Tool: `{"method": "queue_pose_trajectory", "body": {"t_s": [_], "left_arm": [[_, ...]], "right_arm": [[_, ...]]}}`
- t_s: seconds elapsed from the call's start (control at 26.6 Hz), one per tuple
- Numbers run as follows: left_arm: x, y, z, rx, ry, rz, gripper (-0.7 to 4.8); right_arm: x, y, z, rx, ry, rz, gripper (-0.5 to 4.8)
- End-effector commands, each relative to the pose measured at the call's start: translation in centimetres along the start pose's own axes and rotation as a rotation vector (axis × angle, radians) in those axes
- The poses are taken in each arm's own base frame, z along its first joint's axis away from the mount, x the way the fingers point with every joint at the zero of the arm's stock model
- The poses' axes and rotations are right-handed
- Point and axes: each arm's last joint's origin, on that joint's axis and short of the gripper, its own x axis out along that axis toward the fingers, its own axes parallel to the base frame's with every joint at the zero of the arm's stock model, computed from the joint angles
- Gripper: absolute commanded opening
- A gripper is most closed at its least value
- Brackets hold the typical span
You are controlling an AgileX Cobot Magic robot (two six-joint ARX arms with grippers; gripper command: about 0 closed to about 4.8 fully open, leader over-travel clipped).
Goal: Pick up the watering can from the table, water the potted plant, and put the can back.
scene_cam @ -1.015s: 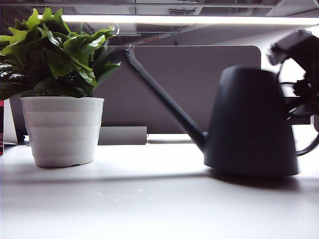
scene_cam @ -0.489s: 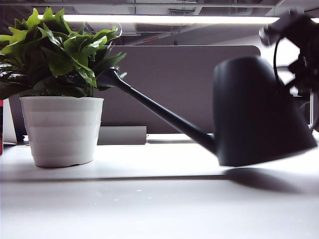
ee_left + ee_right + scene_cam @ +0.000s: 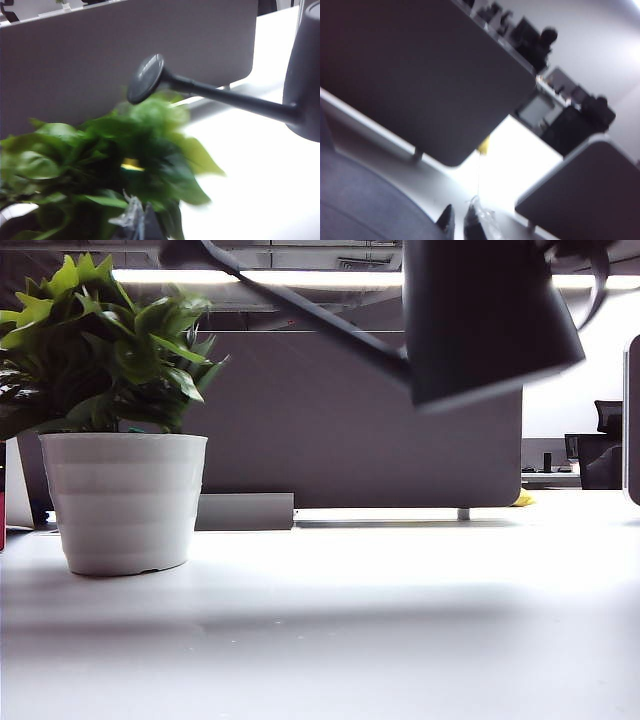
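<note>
We had the watering can (image 3: 485,320) airborne in the right gripper (image 3: 458,225), jaws clamped, so its spout cleared the potted plant (image 3: 120,420); left gripper's state unclear

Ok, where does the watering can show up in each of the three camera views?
Exterior view: the watering can hangs clear of the table at the top, right of centre, its spout reaching left above the potted plant.
Left wrist view: body at the right edge, spout running to the flared tip over the leaves.
Right wrist view: probably the dark curved mass in the lower corner; too blurred to be sure.
Shared landmark: the grey partition panel.
</note>
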Motion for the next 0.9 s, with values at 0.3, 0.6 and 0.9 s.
{"method": "queue_pose_trajectory", "body": {"t_s": [0.3,0.6,0.9], "left_arm": [[1.1,1.5,0.2,-0.012,-0.018,-0.115,-0.06],[4.2,4.4,-1.1,-0.072,0.069,-0.094,-0.06],[6.6,5.8,-2.4,-0.101,0.152,-0.055,-0.06]], "right_arm": [[0.8,-5.5,4.7,0.001,-0.247,-0.096,-0.01],[5.5,-6.1,7.1,-0.120,-0.253,-0.058,-0.01],[9.6,-6.3,9.1,-0.218,-0.297,-0.051,-0.01]]}}
